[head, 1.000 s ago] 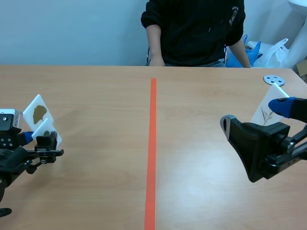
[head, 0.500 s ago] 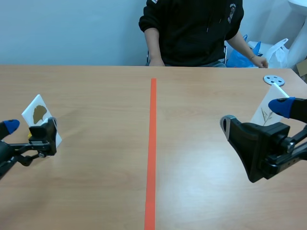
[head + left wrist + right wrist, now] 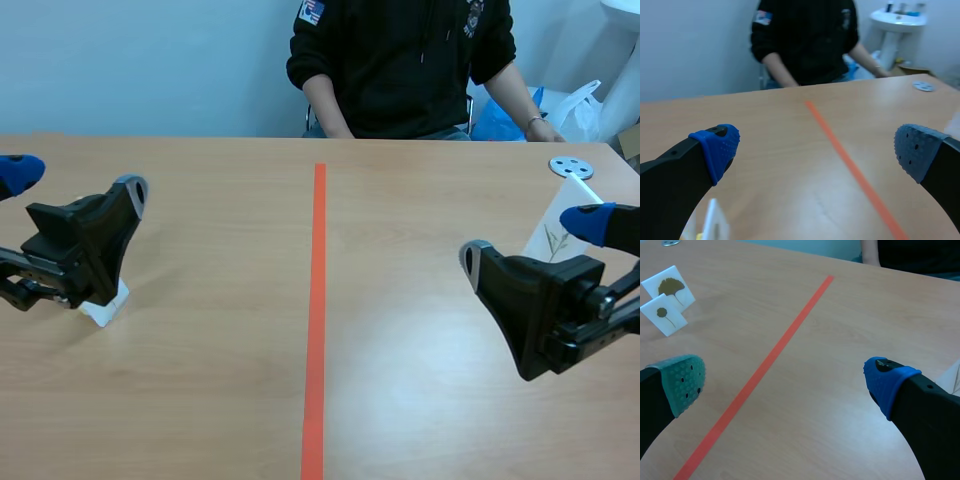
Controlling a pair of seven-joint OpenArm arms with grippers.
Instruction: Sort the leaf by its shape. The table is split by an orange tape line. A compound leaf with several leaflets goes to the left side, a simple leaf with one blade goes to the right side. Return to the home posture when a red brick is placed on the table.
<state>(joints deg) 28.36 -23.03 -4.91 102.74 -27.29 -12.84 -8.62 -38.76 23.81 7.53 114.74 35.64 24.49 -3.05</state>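
1. Your left end effector (image 3: pixel 820 145) is hovering over the worktop's (image 3: pixel 220 380) left side, spread wide and pinching nothing.
2. Your right end effector (image 3: pixel 787 382) is gaping too, empty.
3. A ginkgo-leaf card (image 3: pixel 669 286) and a round-leaf card (image 3: pixel 662 315) are standing left of the orange tape line (image 3: pixel 317 300).
4. A sprig-leaf card (image 3: pixel 553 238) is standing on the right side.

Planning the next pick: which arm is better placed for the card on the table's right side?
Right. The card is close beside the open right gripper, on its side of the tape; the left gripper is far across it.
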